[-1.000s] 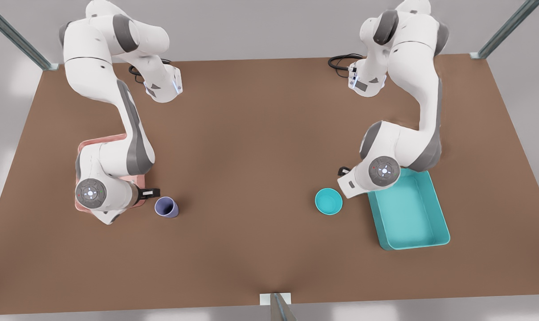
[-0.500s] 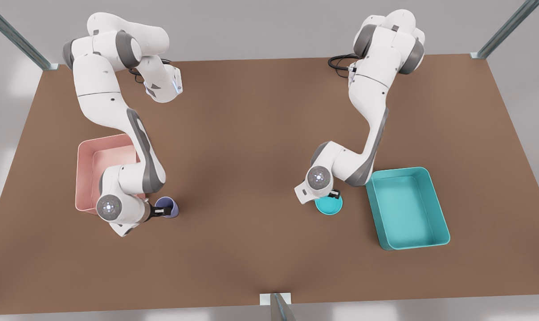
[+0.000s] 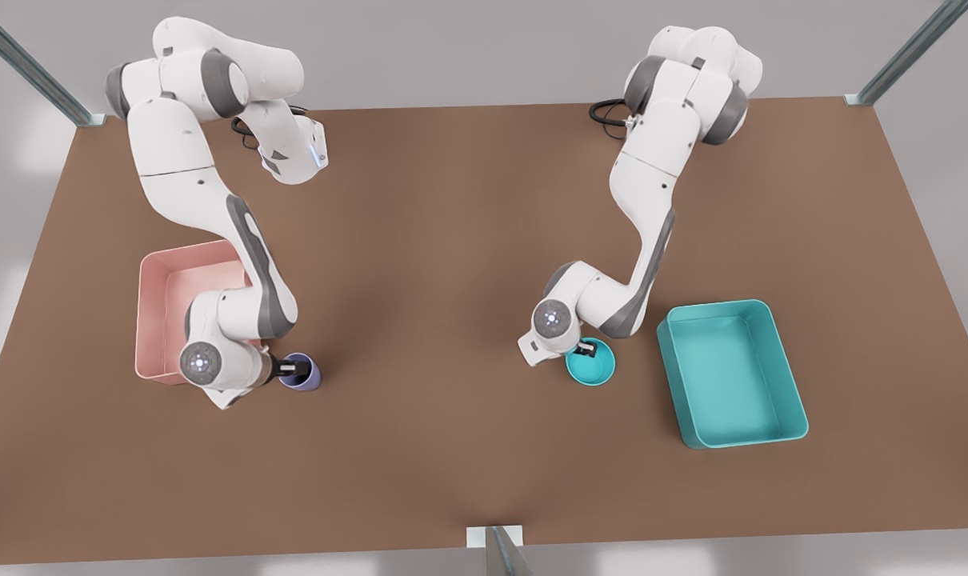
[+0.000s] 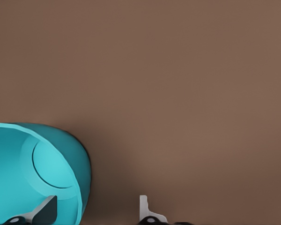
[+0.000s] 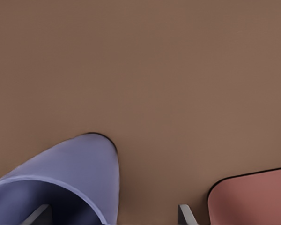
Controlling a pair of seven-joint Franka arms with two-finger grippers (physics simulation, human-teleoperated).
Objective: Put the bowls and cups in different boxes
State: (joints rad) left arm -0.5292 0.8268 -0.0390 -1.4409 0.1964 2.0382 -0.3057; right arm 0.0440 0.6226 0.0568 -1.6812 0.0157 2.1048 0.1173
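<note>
Teal bowl (image 3: 591, 362) sits on the brown table (image 3: 452, 280), just left of the teal box (image 3: 732, 372) in the front view, not touching it. My left gripper (image 3: 586, 349) is down on the bowl's far-left rim. In the left wrist view one finger (image 4: 44, 211) is inside the bowl (image 4: 37, 173) and the other (image 4: 147, 211) outside, so the wall runs between them. Fingers spread, w/ clear gap on the outer side; not pinching yet, as far as I can judge.

Lavender cup (image 3: 300, 373) stands upright on the table, just right of the pink box (image 3: 164, 312), near its near-right corner. My right gripper (image 3: 292, 370) comes in from the box side, over the cup's left rim. In the right wrist view one finger (image 5: 37, 214) is inside the cup (image 5: 65, 187), the other (image 5: 187, 215) outside between the cup and the pink box (image 5: 253, 197). Also spread, nothing gripped.

Key relation for both arms: rim wall lies between the fingers, so closing should pinch the wall, no re-aim needed. Each arm is nearer its own item and its own box: the bowl needs a short carry right to teal, the cup a short carry left to pink. Both boxes have nothing in them, so I judge the sorting not yet started. Main risk I see: the cup's wall sits close to the inner finger, so an off-centre close may nudge it.
</note>
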